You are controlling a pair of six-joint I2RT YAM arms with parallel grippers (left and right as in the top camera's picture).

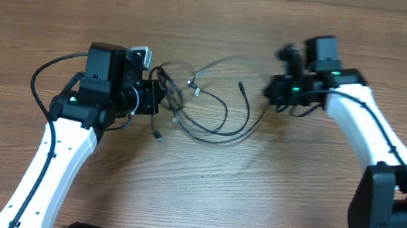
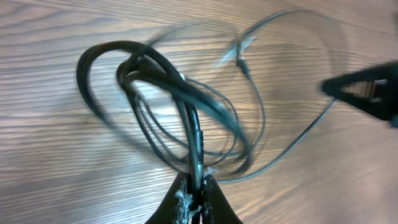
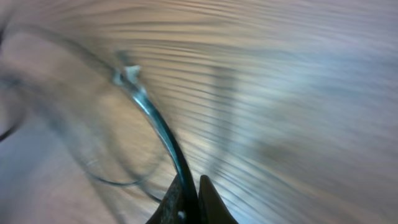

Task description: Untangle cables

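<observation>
The cables point(image 2: 194, 127) lie looped near the surface's middle. The left claw point(image 2: 196, 182) is clamped tight on the bundle, apparently to anchor it. The right claw point(image 3: 189, 186), pinched closed on one strand, seems set to draw it free.

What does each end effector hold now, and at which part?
The left end effector pinches several strands of the cables where they bunch together. The right end effector is shut on one thin strand, somewhere along its length.
</observation>
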